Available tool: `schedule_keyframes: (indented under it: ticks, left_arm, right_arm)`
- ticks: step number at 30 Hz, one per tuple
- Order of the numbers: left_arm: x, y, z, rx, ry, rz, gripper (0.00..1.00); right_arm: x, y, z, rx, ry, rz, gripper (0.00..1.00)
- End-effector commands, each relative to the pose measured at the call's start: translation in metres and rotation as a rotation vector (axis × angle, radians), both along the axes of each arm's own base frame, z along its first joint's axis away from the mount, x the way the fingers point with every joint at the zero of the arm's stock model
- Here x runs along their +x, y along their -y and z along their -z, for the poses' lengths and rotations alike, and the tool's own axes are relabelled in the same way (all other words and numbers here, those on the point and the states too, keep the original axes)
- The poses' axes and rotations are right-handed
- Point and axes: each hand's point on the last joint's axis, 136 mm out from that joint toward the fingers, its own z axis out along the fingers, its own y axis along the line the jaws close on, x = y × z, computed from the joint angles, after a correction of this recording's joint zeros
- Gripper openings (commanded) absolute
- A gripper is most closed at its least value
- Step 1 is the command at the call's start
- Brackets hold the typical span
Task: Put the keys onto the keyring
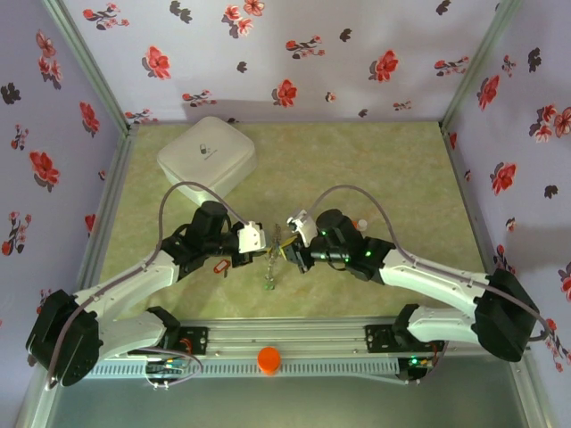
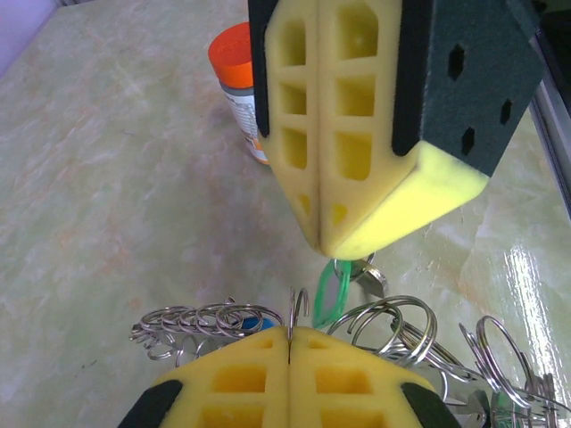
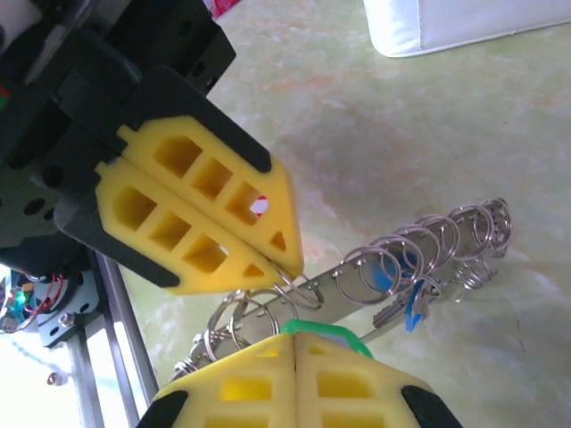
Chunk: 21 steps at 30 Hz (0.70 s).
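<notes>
The keyring (image 3: pixel 332 283) is a metal strip carrying a row of split rings, held just above the table at the centre (image 1: pixel 269 264). My left gripper (image 2: pixel 289 335) is shut on one thin ring (image 2: pixel 300 307) of it; its yellow fingertips (image 3: pixel 284 259) pinch that ring. My right gripper (image 3: pixel 294 344) is shut on a key's green tag (image 3: pixel 326 331), right beside the pinched ring. That green tag (image 2: pixel 332 294) hangs under the right fingertips (image 2: pixel 330 234). A blue-tagged key (image 3: pixel 412 308) hangs on a ring further along. A red-tagged key (image 1: pixel 220 266) lies under the left arm.
A white rounded square box (image 1: pixel 207 156) sits at the back left. An orange-capped pill bottle (image 2: pixel 234 71) stands just behind the right arm. Flowered walls close in the table on three sides.
</notes>
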Motion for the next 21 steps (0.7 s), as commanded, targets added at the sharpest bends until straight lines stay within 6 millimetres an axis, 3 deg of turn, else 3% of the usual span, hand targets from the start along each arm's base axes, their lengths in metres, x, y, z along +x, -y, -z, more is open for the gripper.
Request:
schedule_keyframes:
  ticks: [1, 21]
  left_arm:
    - [-0.0042, 0.0059, -0.0118, -0.035, -0.001, 0.028, 0.00]
    - [-0.0058, 0.0065, -0.0115, -0.030, -0.004, 0.034, 0.00]
  right_arm:
    - [0.0021, -0.0103, -0.0159, 0.069, 0.016, -0.022, 0.00]
    - [0.0115, -0.0181, -0.0183, 0.097, 0.029, 0.000, 0.00]
